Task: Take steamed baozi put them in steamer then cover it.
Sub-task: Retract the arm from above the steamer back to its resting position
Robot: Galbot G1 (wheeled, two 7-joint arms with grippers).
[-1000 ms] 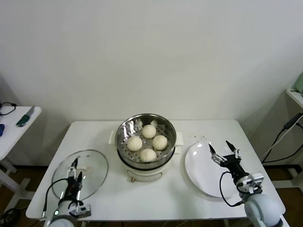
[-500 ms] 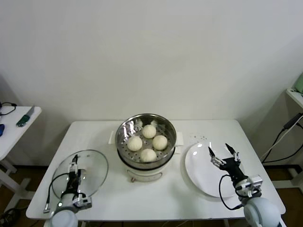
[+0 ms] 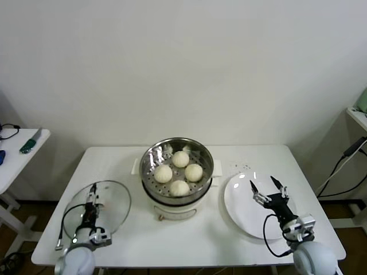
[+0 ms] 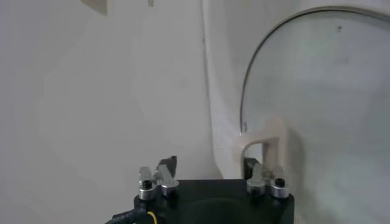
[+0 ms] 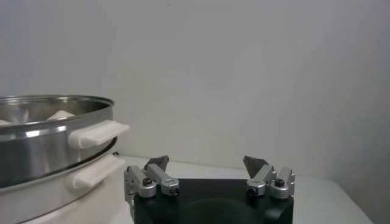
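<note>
The steamer (image 3: 207,159) stands mid-table, uncovered, with several pale baozi (image 3: 180,187) on its perforated tray. Its steel wall (image 5: 49,131) and a bun top (image 5: 61,114) also show in the right wrist view. The round glass lid (image 3: 112,200) lies flat on the table to the left. My left gripper (image 3: 90,206) hangs over the lid's white handle (image 4: 266,139). In the left wrist view the left gripper (image 4: 210,165) has its jaws apart, one finger right against the handle. My right gripper (image 3: 262,183) is open and empty over the white plate (image 3: 241,212), and the right gripper (image 5: 207,162) faces the back wall.
The empty plate lies to the right of the steamer about midway between the table's front and back edges. A small side table (image 3: 23,143) with tools stands at far left. A shelf (image 3: 358,114) and a dangling cable (image 3: 344,163) are at far right.
My left gripper has moved forward over the lid to its handle, and its jaws have narrowed a little. The right gripper has drifted slightly back toward me over the plate.
</note>
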